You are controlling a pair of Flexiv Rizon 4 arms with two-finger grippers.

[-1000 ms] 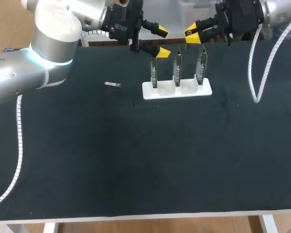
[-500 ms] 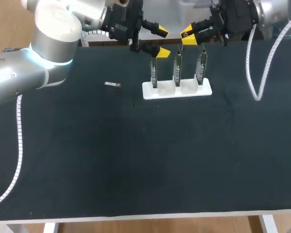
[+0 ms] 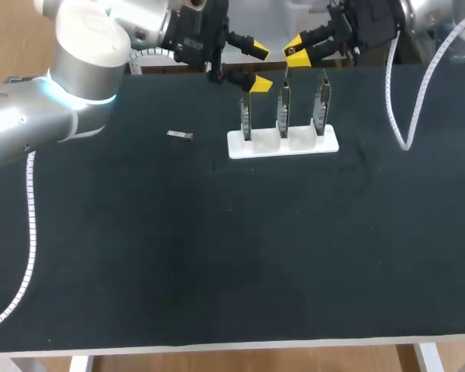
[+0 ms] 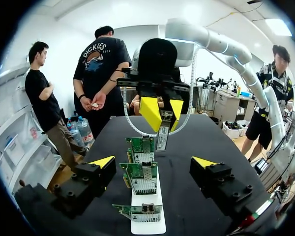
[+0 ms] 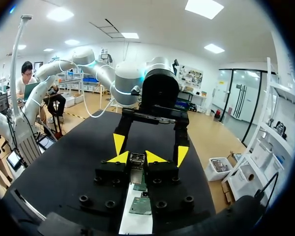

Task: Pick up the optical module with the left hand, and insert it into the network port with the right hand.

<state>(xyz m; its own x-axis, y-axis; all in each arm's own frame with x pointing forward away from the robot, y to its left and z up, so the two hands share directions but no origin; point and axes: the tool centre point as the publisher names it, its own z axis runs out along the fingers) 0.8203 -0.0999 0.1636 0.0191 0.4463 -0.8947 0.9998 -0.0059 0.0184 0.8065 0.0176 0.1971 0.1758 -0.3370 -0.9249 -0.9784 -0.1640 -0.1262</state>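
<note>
One step was left: right gripper (image 5: 136,157), clamping the optical module (image 5: 136,169), apparently needed alignment over the network port (image 4: 144,185); left gripper (image 4: 154,162) gaped.

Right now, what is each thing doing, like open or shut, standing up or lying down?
Left pincer: open, empty.
Right pincer: shut on the module.
Module: held in the air near the cards, not plugged in.
White stand: flat on the table.
Three green cards: upright in the stand.
Small metal piece: lying flat beside the stand, nothing touching it.
</note>
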